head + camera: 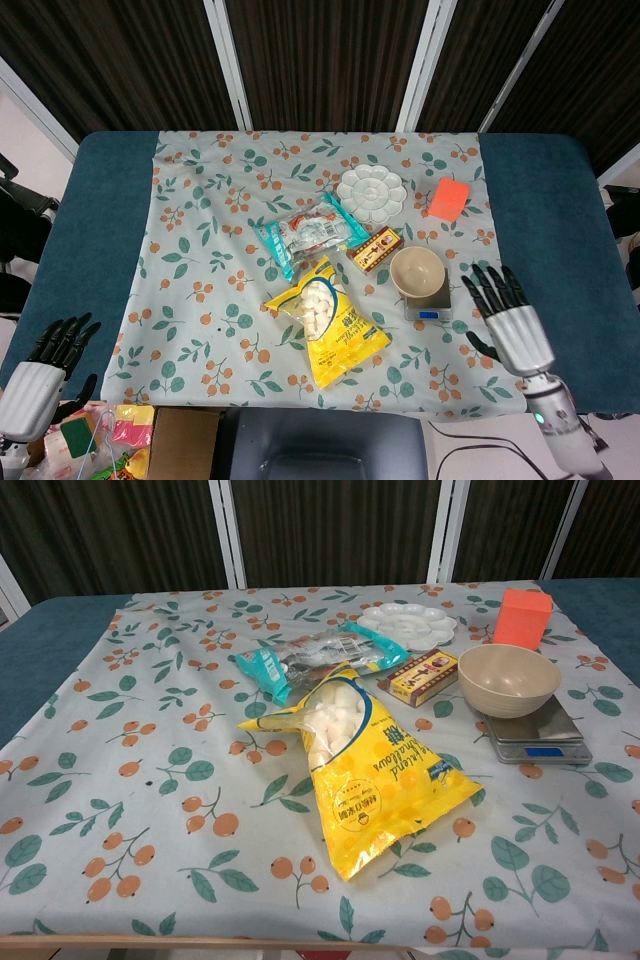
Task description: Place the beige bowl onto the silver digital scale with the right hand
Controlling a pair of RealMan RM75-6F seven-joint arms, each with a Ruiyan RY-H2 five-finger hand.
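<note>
The beige bowl stands upright on the silver digital scale, covering the left part of its platform. My right hand is open, fingers spread, to the right of the scale and apart from it, near the table's front edge; it shows only in the head view. My left hand is open and hangs off the table's front left corner, holding nothing.
A yellow snack bag lies left of the scale. A small red-brown box, a clear teal-ended packet, a white flower-shaped palette and an orange block lie further back on the floral cloth.
</note>
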